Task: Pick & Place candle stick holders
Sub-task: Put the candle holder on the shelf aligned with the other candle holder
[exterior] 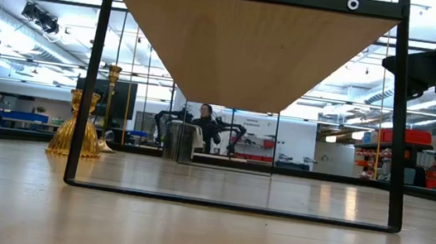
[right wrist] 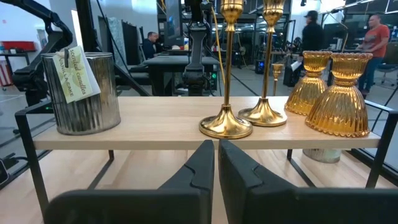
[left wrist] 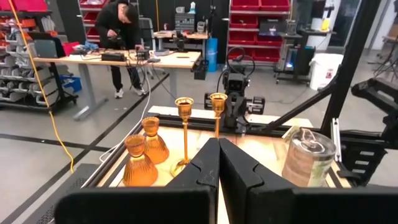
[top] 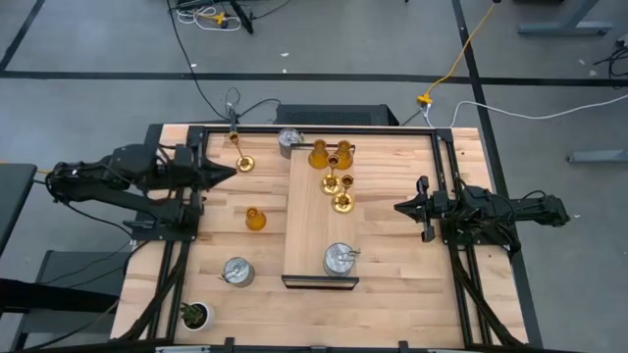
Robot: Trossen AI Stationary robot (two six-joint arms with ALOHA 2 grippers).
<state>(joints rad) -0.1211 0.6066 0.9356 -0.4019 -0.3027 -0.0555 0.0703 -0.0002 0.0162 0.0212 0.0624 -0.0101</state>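
A raised wooden shelf stands mid-table. On it rest two amber bell-shaped holders, two gold thin-stemmed holders and a silver holder with a paper tag. On the table itself stand a gold holder, an amber holder and two silver holders. My left gripper is shut and empty, just near of the gold holder on the table. My right gripper is shut and empty, right of the shelf.
A small green potted plant stands at the near left corner. The shelf's black metal frame stands on the table, with open room under the board. Black rails edge the table. People stand in the room beyond.
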